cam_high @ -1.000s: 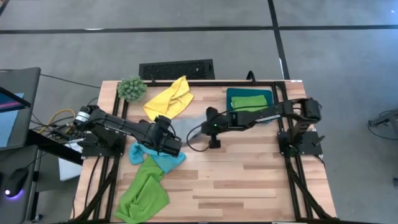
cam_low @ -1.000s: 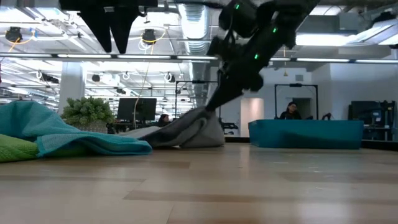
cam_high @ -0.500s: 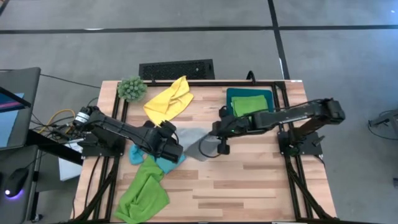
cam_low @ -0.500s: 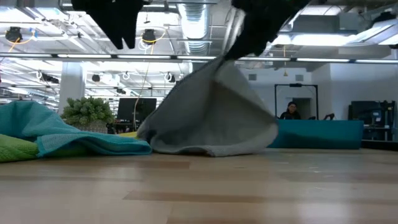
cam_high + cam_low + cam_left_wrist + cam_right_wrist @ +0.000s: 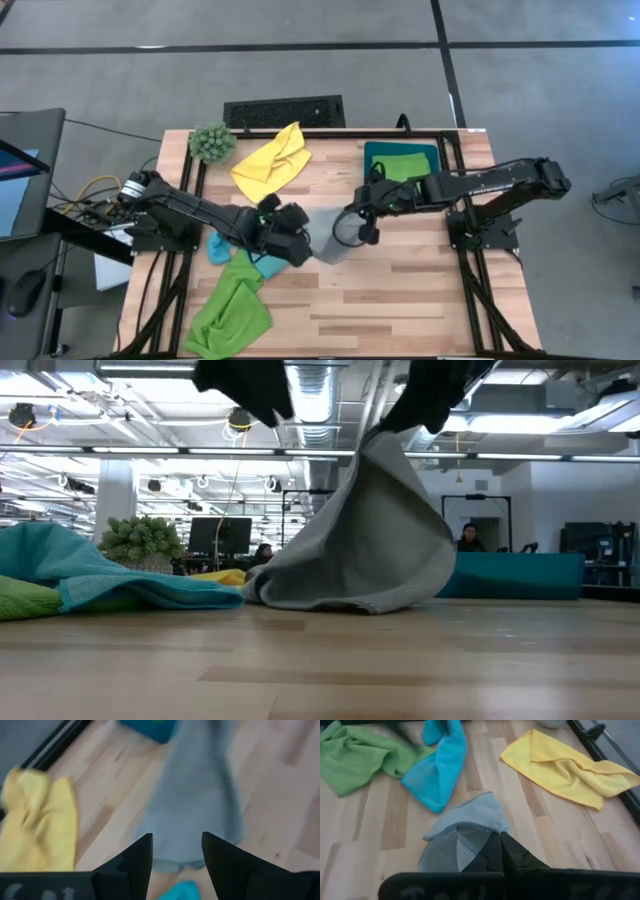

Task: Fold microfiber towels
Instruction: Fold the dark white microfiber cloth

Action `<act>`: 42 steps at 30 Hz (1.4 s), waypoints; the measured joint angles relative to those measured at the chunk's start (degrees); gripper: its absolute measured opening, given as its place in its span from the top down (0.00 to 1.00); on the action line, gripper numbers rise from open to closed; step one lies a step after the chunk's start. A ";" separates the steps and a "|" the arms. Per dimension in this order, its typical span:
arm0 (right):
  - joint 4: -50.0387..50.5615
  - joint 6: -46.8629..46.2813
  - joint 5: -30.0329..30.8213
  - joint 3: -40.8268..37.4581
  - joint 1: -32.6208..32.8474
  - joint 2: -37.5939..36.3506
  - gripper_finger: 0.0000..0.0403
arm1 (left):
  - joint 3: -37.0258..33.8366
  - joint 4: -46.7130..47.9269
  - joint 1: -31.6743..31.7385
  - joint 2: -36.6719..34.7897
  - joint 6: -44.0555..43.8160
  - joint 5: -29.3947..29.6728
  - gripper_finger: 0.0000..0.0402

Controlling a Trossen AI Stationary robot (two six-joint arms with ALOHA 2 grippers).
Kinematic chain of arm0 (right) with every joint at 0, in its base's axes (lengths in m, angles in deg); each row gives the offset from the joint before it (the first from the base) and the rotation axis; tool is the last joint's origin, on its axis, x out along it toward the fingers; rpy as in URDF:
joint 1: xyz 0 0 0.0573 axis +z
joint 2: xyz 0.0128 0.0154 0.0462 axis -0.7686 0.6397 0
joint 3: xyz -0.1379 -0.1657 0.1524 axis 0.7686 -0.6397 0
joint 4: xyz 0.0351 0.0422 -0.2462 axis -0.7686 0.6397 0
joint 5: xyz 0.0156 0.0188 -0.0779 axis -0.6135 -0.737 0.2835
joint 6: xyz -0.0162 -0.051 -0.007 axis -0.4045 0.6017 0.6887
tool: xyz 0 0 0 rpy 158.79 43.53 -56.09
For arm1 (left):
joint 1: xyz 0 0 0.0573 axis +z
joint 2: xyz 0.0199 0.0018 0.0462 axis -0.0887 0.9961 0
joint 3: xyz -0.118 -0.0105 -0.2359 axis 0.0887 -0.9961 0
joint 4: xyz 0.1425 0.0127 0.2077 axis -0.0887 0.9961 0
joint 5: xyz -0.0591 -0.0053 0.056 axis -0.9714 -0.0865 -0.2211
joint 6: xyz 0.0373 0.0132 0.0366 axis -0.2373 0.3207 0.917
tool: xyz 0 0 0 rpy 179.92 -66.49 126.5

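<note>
A grey towel point(image 5: 326, 238) is at mid-table, one end raised by my right gripper point(image 5: 498, 851), which is shut on it. The towel's lower edge point(image 5: 340, 603) rests on the wood. My left gripper point(image 5: 176, 851) hovers open just left of the grey towel point(image 5: 195, 805), touching nothing. A yellow towel point(image 5: 272, 160) lies at the far left. A light blue towel point(image 5: 250, 262) and a lime green towel point(image 5: 230, 312) lie at the near left. A dark teal bin point(image 5: 402, 152) with a green towel in it lies at the far right. My right gripper pinches the grey towel's raised hemmed edge point(image 5: 492, 827) between its two shut fingers, slanting down from the table's right side. How many layers it holds I cannot tell. The cloth hangs below the fingers like a tent point(image 5: 385, 530), its bottom edge on the table.
A fuzzy green plant ball point(image 5: 212, 143) sits at the far left corner. A black keyboard point(image 5: 285, 110) lies beyond the far edge. Bare wood point(image 5: 400, 300) spreads across the near right of the table.
My right gripper has risen and drawn toward the table's right, pulling one end of the grey towel up off the table; the towel's lower edge stays down and has slid right. My left gripper has moved right toward the grey towel and rolled its wrist, staying open.
</note>
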 joint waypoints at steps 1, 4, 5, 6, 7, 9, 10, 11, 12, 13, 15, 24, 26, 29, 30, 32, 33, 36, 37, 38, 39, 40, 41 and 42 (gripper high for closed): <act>-0.02 -0.04 0.00 0.00 -0.54 0.00 1.00 | -1.04 -2.37 -0.33 0.02 2.59 -0.18 0.59; 0.63 -0.24 0.02 0.63 -2.24 0.02 1.00 | -4.93 -9.79 -1.08 0.02 7.91 -1.14 0.59; 0.78 -0.51 0.00 1.27 -2.73 0.02 1.00 | -6.37 -11.61 -1.18 0.02 9.09 -1.24 0.59; 0.66 -0.56 0.00 2.04 -3.30 0.02 1.00 | -7.75 -13.61 -1.26 0.02 10.59 -1.29 0.59; 0.48 -0.56 0.00 2.75 -3.85 0.00 1.00 | -8.83 -16.03 -1.35 0.02 12.09 -1.16 0.59; 0.55 -0.68 -0.04 3.79 -5.02 0.00 1.00 | -10.66 -20.09 -1.49 0.02 15.38 -0.04 0.59; 0.58 -1.14 -0.04 4.21 -5.61 0.00 1.00 | -11.64 -21.83 -1.53 0.02 16.54 0.84 0.59; 0.60 -1.89 -0.04 4.59 -6.16 0.00 1.00 | -12.48 -23.24 -1.56 0.02 17.04 1.82 0.59; 0.64 -2.87 -0.05 4.90 -6.74 0.00 1.00 | -13.09 -24.31 -1.56 0.04 17.17 2.96 0.59; 0.88 -3.73 -0.08 5.18 -7.24 0.00 1.00 | -13.27 -24.82 -1.56 0.04 17.17 4.24 0.59; 1.13 -4.03 -0.17 5.43 -8.02 0.00 1.00 | -13.27 -25.87 -1.40 0.02 16.96 6.12 0.59; 6.73 -3.94 -1.66 12.16 -7.23 0.04 1.00 | -13.25 -29.35 -0.08 0.02 16.61 7.34 0.59; 9.62 -2.74 -1.64 15.53 -6.71 0.02 1.00 | -12.97 -29.24 -0.33 0.00 16.59 7.24 0.59; 10.81 0.90 -0.44 18.91 -6.11 0.03 1.00 | -12.22 -29.19 -0.83 0.00 16.58 8.06 0.59; 10.81 2.16 -0.05 19.89 -6.21 0.04 1.00 | -11.90 -28.75 -1.04 0.00 16.58 8.65 0.59; 10.79 4.27 0.04 21.68 -7.08 0.02 1.00 | -11.04 -27.05 -1.52 0.00 16.66 10.05 0.59; 11.13 5.20 0.07 22.51 -7.66 0.02 1.00 | -10.47 -26.00 -1.74 0.00 16.66 10.73 0.59; 11.58 7.94 0.21 24.41 -10.07 0.02 1.00 | -8.95 -23.05 -2.10 -0.07 16.49 11.27 0.59; 11.10 8.64 0.14 24.59 -10.88 0.04 1.00 | -8.45 -21.82 -2.21 -0.07 16.47 11.32 0.59; 10.69 9.55 0.11 24.61 -11.68 0.38 1.00 | -7.82 -20.55 -2.32 -0.07 16.46 11.33 0.59; 9.95 10.46 0.11 24.63 -12.40 1.02 1.00 | -7.16 -19.42 -2.37 -0.07 16.29 11.53 0.59; 9.58 11.31 0.00 24.63 -13.08 1.50 1.00 | -6.58 -18.38 -2.39 -0.09 15.67 11.91 0.59; 9.83 12.07 -0.06 24.49 -13.97 1.94 1.00 | -6.03 -17.00 -2.41 -0.09 14.81 12.26 0.59; 9.27 12.70 -0.14 24.46 -14.62 2.42 1.00 | -5.64 -15.42 -2.39 -0.09 13.94 12.48 0.59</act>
